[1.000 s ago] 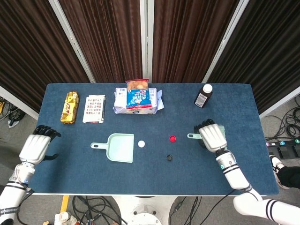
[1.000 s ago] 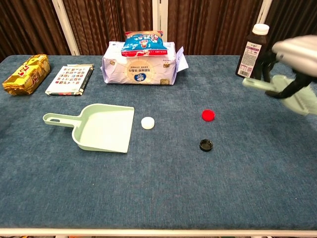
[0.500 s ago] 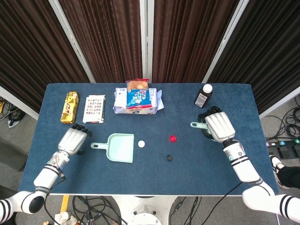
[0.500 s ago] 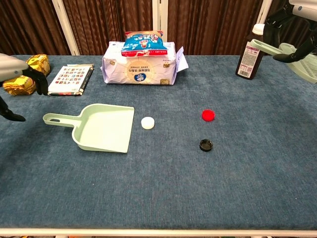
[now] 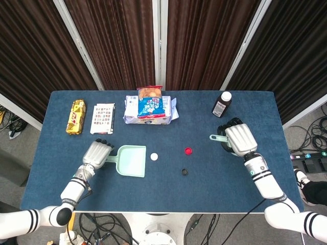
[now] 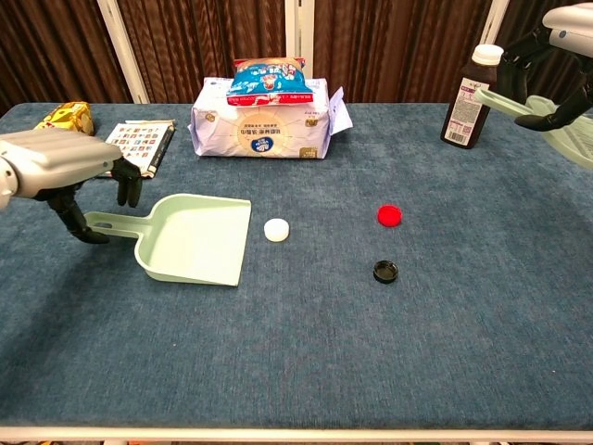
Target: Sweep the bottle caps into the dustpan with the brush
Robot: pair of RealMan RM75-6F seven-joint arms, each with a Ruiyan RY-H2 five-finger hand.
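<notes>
step: steady dustpan (image 5: 131, 160) | left hand (image 5: 97, 152) fingers apart over handle, grip seemingly unclosed | right hand (image 5: 240, 140) clamps brush (image 6: 528, 108) | advice: sweep leftward

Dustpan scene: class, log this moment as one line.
left hand over dustpan handle | right hand holds brush raised | white cap, red cap, black cap unswept
</notes>
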